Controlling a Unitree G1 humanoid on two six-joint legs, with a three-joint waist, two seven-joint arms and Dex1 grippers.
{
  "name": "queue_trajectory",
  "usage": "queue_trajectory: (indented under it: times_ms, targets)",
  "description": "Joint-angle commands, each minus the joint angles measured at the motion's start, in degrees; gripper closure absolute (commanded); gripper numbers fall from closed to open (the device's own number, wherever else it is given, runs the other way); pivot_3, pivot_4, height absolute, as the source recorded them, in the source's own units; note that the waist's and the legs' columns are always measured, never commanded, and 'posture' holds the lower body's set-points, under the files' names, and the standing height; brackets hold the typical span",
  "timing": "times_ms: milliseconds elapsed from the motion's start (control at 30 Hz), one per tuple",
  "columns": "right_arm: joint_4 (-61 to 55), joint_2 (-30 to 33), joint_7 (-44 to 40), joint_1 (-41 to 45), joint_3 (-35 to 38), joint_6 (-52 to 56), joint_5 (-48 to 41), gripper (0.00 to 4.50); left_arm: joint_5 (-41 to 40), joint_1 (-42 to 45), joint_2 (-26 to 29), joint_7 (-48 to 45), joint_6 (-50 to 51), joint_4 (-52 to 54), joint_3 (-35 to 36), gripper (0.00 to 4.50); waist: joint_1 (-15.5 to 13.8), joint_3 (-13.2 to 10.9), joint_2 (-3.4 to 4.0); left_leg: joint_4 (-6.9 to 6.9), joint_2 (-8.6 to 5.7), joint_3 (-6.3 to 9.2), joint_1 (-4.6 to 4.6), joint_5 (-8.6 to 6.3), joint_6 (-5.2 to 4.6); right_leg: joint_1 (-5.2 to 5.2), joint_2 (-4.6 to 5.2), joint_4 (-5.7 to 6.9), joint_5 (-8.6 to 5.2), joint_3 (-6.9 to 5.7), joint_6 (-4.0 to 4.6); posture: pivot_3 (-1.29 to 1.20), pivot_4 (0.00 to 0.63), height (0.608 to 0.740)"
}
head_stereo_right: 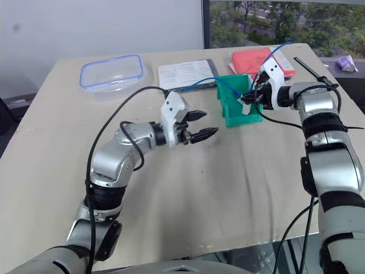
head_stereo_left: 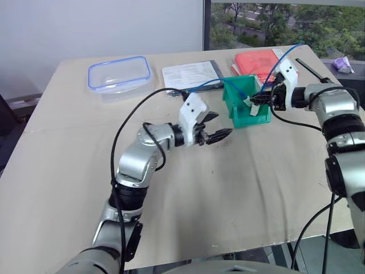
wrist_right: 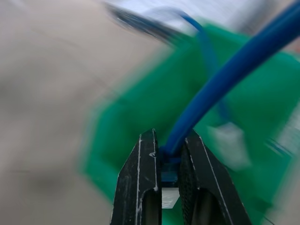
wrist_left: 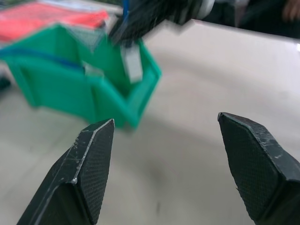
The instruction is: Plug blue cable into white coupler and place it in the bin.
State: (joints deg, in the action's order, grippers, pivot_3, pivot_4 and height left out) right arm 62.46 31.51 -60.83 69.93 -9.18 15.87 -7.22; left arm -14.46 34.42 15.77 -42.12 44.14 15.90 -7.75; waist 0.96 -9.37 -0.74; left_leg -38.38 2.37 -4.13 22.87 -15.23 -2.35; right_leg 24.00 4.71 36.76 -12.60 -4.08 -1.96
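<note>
Clear box: a shallow clear box with blue rim (head_stereo_left: 119, 72) sits near the far left corner of the table (head_stereo_left: 68, 171), well apart from both arms.
Left gripper: the left gripper (head_stereo_left: 214, 128) hangs above the middle of the table, pointing toward the green bin; its two black fingers (wrist_left: 89, 164) are spread wide with nothing between them.
Papers: a printed sheet (head_stereo_left: 191, 74) lies near the far edge, just left of the bin.
Bin: the bin (head_stereo_left: 246, 103) stands toward the far right part of the table, its cut-away front facing the near edge.
Blue cable: the blue cable (wrist_right: 220, 75) rises out from between the right gripper's fingers, over the bin.
White coupler: the white coupler (head_stereo_left: 254, 108) hangs at the bin's near right rim, just below the right gripper; whether it touches the rim cannot be told.
Right gripper: the right gripper (head_stereo_left: 263, 98) is over the bin's right side, its fingers pinched tight on the blue cable.
Red item: a flat red packet (head_stereo_left: 256, 60) lies at the far right, behind the bin.
</note>
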Motion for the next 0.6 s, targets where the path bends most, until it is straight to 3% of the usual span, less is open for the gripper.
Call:
queue_trajectory:
  times_ms: [33, 233, 267, 433, 600]
  targets:
    - [6.73, -1.29, 6.93, 6.04, 3.5, -7.22, 1.86, 3.3, 0.94, 1.68, -0.41, 6.29, 3.32, 2.95, 0.86, 0.87, 0.01, -0.02, 0.02, 0.05, 0.01, -0.03, -0.01, 0.0, 0.01, 0.05, -0.01, 0.02, 0.0, 0.04, 0.0, 0.0, 0.15, 0.74]
    - [9.11, -0.46, 10.27, 7.53, 6.63, -12.22, 3.34, 0.34, 0.59, 1.95, -0.09, 10.78, 4.46, 4.14, 1.32, 0.87, -0.28, -0.06, 0.04, 0.09, 0.03, -0.05, 0.04, 0.01, 0.03, 0.07, 0.03, -0.04, -0.01, -0.02, -0.03, 0.0, 0.15, 0.74]
    - [8.71, 0.36, 9.69, 7.13, 6.96, -12.56, 3.48, 0.03, 0.38, 1.79, -0.16, 11.21, 4.29, 4.3, 1.39, 0.87, -0.32, -0.06, 0.04, 0.08, 0.01, -0.06, 0.04, 0.01, 0.03, 0.07, 0.07, -0.04, -0.01, -0.02, -0.03, 0.0, 0.15, 0.74]
    - [3.47, 4.59, 2.58, 1.22, 8.52, -13.51, 2.43, 0.03, 1.43, 0.12, 1.23, 12.78, 1.37, 5.0, 1.62, 0.87, -0.57, -0.07, 0.04, 0.01, -0.11, -0.08, 0.07, 0.01, 0.03, 0.0, 0.21, -0.1, 0.01, 0.0, -0.07, 0.0, 0.15, 0.74]
    - [-22.28, 7.32, -5.59, -20.24, 15.31, -9.19, -7.85, 0.03, 3.8, -8.38, 4.59, 15.8, -5.65, 9.87, 5.77, 0.87, -0.45, -0.07, 0.04, 0.05, -0.04, -0.02, 0.03, 0.0, 0.03, -0.1, 0.19, -0.23, 0.09, -0.03, -0.22, 0.0, 0.15, 0.74]
